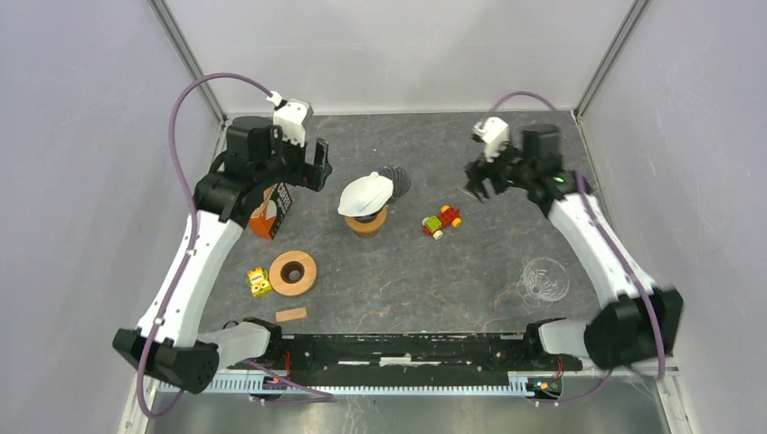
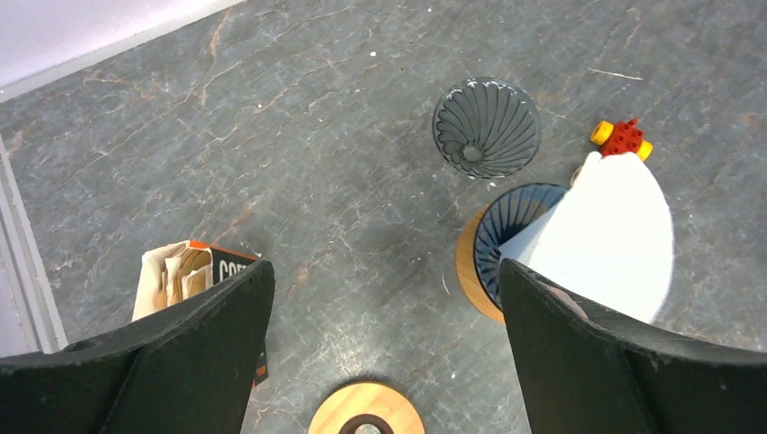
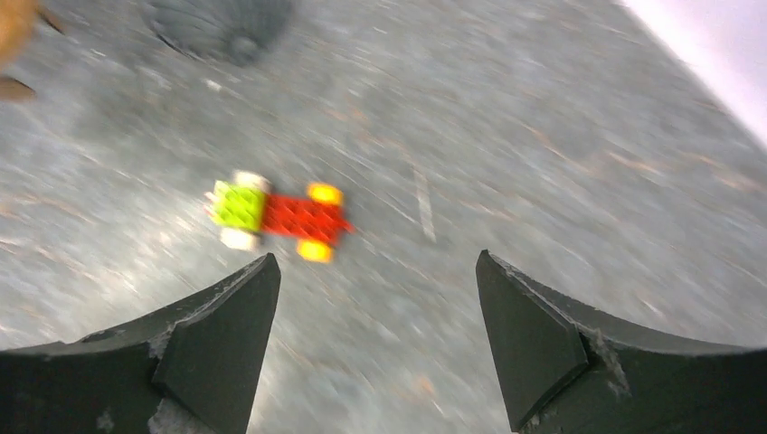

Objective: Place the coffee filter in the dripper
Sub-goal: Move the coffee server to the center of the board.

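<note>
Both arms are free. The left fingers (image 2: 199, 353) are released and hold nothing, hanging over the bench (image 2: 344, 145) between the dripper (image 2: 508, 237) and the filter box (image 2: 181, 271). The right fingers (image 3: 561, 353) are spread too, also holding nothing, out past the toy car (image 3: 276, 212) from the dripper.

The coffee filter (image 2: 608, 237) lies on the dripper but tilted, covering the side toward the toy car. The dripper sits on its wooden stand (image 2: 470, 271).

Risks, as we judge them:
- The filter looks unseated, so a light bump could slide it off the rim toward the toy car.
- A sideways push from the left fingers could shove the dripper off its stand instead of seating the paper.
- Pinching the paper hard would crease it.
- The second dripper (image 2: 487, 127) stands just behind the dripper, so a wide approach could knock it.

View differences:
- From the top camera, the coffee filter (image 1: 366, 192) reads as a cap hiding the dripper almost entirely.
- Only the left wrist view shows the ribbed inside open on the box side, which tells us seating isn't finished.
- The right wrist view is smeared. It shows the toy car clearly and a dark shape at its top edge, probably the second dripper. It shows no filter at all.
</note>
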